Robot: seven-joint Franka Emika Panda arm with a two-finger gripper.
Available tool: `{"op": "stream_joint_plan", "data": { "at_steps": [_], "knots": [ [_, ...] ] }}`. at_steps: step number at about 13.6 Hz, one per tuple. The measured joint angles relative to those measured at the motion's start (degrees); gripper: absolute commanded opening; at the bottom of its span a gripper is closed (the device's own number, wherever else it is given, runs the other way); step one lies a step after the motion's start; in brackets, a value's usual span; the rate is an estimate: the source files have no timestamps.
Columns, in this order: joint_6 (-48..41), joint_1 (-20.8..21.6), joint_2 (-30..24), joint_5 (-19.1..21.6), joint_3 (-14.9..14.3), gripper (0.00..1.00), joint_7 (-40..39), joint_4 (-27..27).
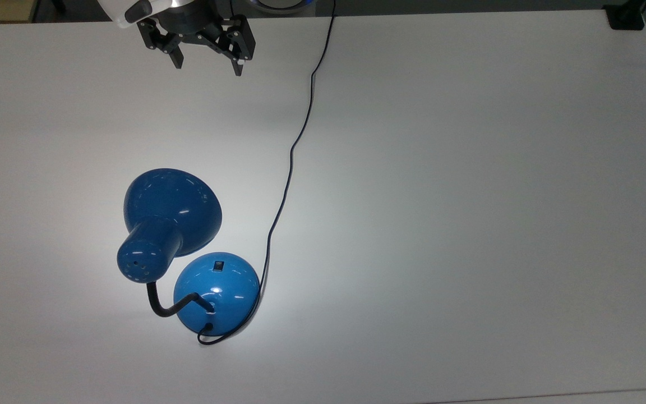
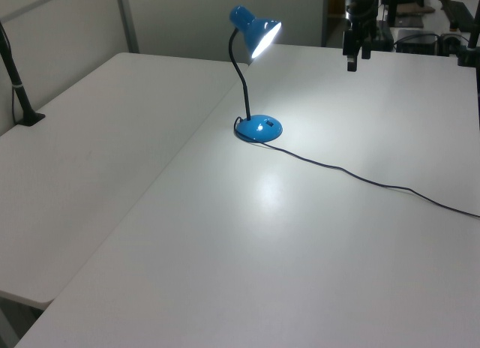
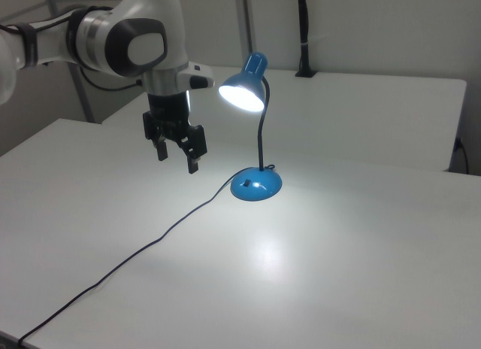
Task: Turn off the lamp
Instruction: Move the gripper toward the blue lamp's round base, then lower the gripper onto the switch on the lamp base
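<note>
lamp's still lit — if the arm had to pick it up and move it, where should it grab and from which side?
Probably the black bendy neck of the glossy blue desk lamp, low on its upright stretch above the round domed base. Come in level from the right view's left, where the open gripper hangs. The neck is thin enough to clamp; the dome and bell-shaped shade look wide and slick.

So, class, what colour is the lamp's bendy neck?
Black neck on the blue lamp; clearest in the right view.

Bare tabletop lies between the open gripper near the top view's upper edge and the lamp. The bell shade overhangs beside the switch; the cord runs alongside.
</note>
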Motion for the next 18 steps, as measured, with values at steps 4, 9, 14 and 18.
{"op": "stream_joint_plan", "data": {
  "at_steps": [4, 9, 14, 18],
  "knots": [
    [0.18, 0.01, 5.86, 0.0, 0.01, 0.0, -0.21, 4.29],
    [16.05, 0.15, 17.27, 0.92, 0.56, 0.0, -4.34, 9.26],
    [30.85, 0.21, 22.41, 1.09, 0.56, 0.0, -4.97, 9.84],
    [37.53, 0.48, 26.11, 1.09, 0.66, 0.0, -5.01, 9.98]
  ]
}}
